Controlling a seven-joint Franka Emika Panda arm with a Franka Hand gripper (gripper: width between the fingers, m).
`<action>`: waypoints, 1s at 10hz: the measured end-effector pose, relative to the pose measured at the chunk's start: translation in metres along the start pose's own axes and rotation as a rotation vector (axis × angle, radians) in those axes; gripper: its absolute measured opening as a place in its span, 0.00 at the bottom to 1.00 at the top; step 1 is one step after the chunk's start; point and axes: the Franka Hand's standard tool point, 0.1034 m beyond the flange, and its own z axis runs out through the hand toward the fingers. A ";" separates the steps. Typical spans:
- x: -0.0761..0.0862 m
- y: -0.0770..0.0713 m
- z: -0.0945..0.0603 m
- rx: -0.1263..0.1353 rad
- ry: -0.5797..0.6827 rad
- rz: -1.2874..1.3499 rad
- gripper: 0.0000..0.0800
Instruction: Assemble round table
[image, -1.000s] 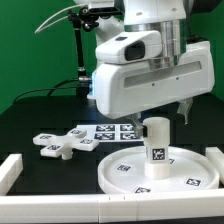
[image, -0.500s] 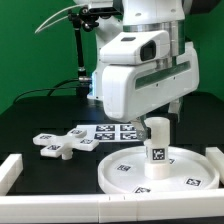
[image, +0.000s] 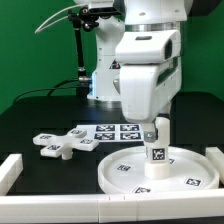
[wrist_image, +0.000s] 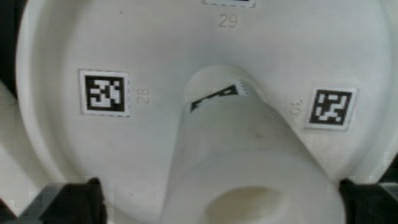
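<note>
The large round rimmed disc (image: 125, 172) lies flat at the front right of the table. The short thick cylinder leg (image: 157, 148) stands upright on its middle. My gripper (image: 152, 127) hangs straight over the leg's top, its fingers reaching down on either side. In the wrist view the leg (wrist_image: 240, 150) rises from the disc (wrist_image: 107, 40) between my two dark fingers (wrist_image: 71, 200), and the gripper (wrist_image: 221, 202) is open, with a gap to the leg on one side. The cross-shaped foot piece (image: 58, 144) lies loose on the black table to the exterior view's left.
The marker board (image: 113, 131) lies flat behind the disc. White border bars run along the front edge (image: 60, 206) and at the exterior view's left (image: 10, 168) and right (image: 213, 153). A black stand rises at the back (image: 80, 50).
The gripper has turned about its vertical axis, from broadside to narrow end facing the camera. The parts have not moved.
</note>
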 end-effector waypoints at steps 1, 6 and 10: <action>-0.001 0.000 0.000 -0.005 -0.016 -0.100 0.81; -0.002 0.001 0.000 -0.010 -0.036 -0.296 0.81; -0.004 -0.003 0.002 0.009 -0.042 -0.257 0.51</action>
